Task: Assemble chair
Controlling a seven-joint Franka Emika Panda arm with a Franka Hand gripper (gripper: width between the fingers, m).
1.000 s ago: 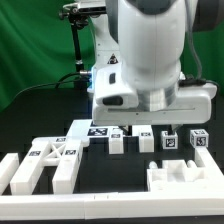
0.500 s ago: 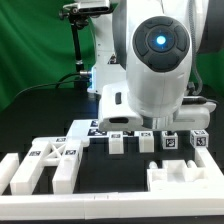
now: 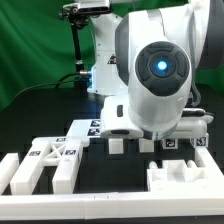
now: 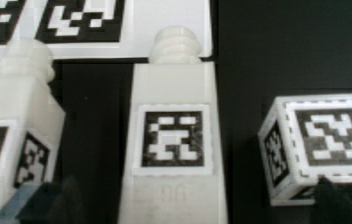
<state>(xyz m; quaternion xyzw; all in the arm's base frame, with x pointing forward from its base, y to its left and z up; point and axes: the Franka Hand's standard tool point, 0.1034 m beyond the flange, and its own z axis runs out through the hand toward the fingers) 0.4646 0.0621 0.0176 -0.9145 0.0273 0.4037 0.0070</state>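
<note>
The jaws stand wide apart and empty, poised over a long tagged chair post (image 4: 173,130) lying flat on the black bench (image 3: 110,175), with a small cube (image 4: 324,140) just beside it. That spread probably readies a grasp across the post. Other chair parts wait at the exterior view's lower left (image 3: 50,160) and lower right (image 3: 185,178).

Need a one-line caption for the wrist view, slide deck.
Open gripper over a long white plastic tagged bar with a pegged end, small white tagged plastic cube beside it.
</note>
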